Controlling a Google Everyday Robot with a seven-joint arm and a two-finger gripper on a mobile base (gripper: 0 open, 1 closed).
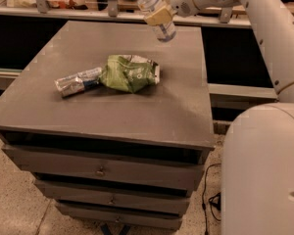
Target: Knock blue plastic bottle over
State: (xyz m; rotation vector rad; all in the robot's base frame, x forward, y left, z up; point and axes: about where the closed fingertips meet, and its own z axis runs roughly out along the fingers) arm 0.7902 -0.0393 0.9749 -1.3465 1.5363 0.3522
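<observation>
The blue plastic bottle (163,29) is a clear bluish bottle, tilted with its top leaning up and to the left. It hangs over the far right part of the grey cabinet top (137,116), and its base looks clear of the surface. My gripper (158,15) reaches in from the upper right. Its tan fingers (154,17) are closed around the bottle's middle. The bottle's cap end runs to the top edge of the view.
A crumpled green snack bag (130,73) and a silver-and-blue foil wrapper (78,81) lie mid-top, left of the bottle. The cabinet has drawers (100,170) below. My white body (264,170) stands at its right side, with a cable (210,199) on the floor. A shelf rail (88,13) runs behind.
</observation>
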